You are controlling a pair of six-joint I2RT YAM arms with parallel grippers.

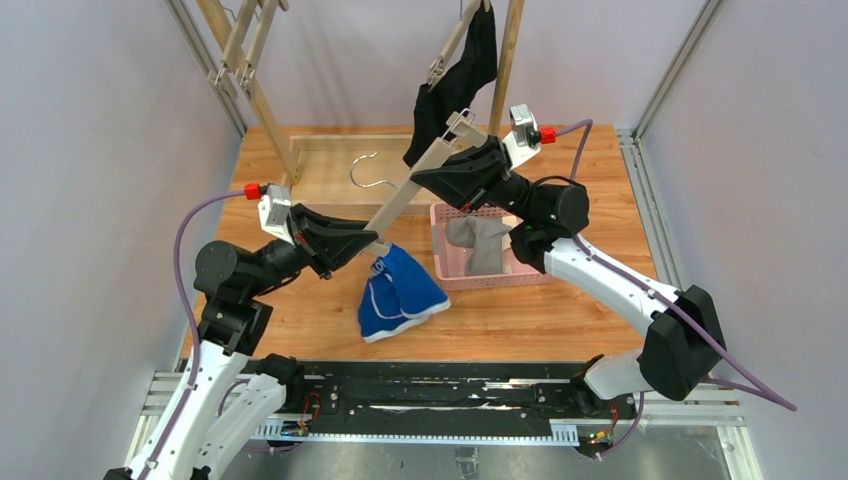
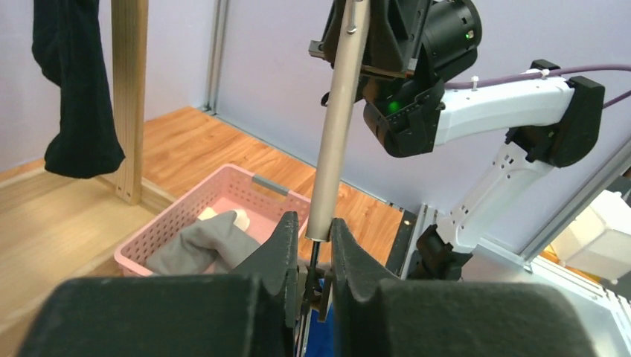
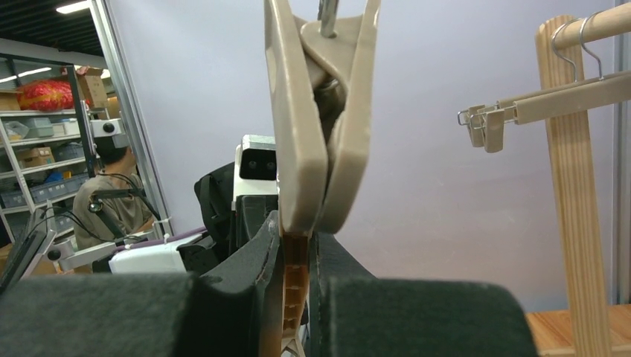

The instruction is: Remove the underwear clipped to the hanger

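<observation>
A beige clip hanger [image 1: 410, 195] is held slantwise between both grippers. My left gripper [image 1: 372, 243] is shut on its lower end, jaws either side of the bar's tip and clip [image 2: 312, 238]. The bright blue underwear [image 1: 400, 295] hangs from that clip above the table; a strip shows between the fingers [image 2: 321, 336]. My right gripper [image 1: 432, 172] is shut on the upper end, just below its beige clip [image 3: 312, 134]. The grey underwear [image 1: 478, 243] lies in a pink basket [image 1: 440, 270]. The black underwear [image 1: 455, 85] hangs from another hanger on the rack.
Wooden rack posts stand at the back left [image 1: 250, 80] and back centre [image 1: 508, 60]. The held hanger's metal hook [image 1: 370, 170] sticks out above the rack's wooden base. Spare clip hangers [image 3: 536, 104] hang on the rack. Metal frame rails edge the table.
</observation>
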